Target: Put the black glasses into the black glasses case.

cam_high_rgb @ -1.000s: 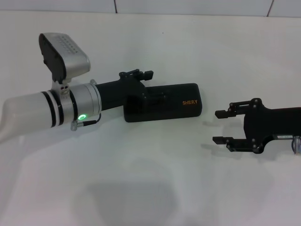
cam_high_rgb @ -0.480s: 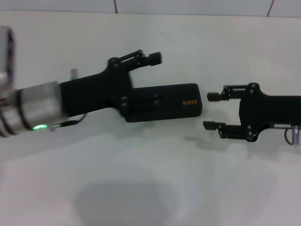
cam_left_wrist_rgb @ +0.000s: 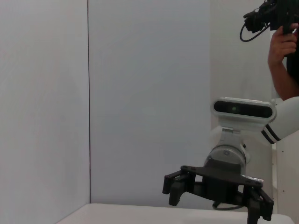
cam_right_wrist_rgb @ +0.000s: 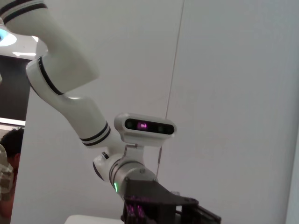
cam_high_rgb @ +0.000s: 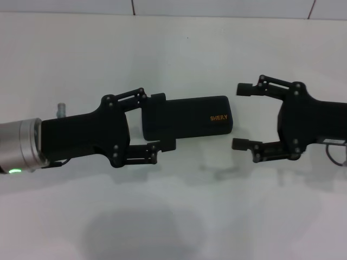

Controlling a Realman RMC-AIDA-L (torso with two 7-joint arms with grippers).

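The black glasses case (cam_high_rgb: 190, 116) lies flat and closed on the white table, its gold lettering toward my right arm. My left gripper (cam_high_rgb: 162, 121) is open, held high above the case's left end. High above the table, past the case's right end, my right gripper (cam_high_rgb: 242, 115) is open wide and holds nothing. The left wrist view shows the right gripper (cam_left_wrist_rgb: 217, 201) head-on, open. The right wrist view catches the left gripper (cam_right_wrist_rgb: 161, 210) at its lower edge. The black glasses are out of view in every frame.
The white table (cam_high_rgb: 179, 216) extends on all sides of the case, and a white wall (cam_high_rgb: 217, 6) rises behind it. A person holding a camera (cam_left_wrist_rgb: 280, 37) stands behind my right arm in the left wrist view.
My left wrist has rolled, drawn back and risen, so its fingers are now high above the case's left end. The right gripper has opened wider and turned a little.
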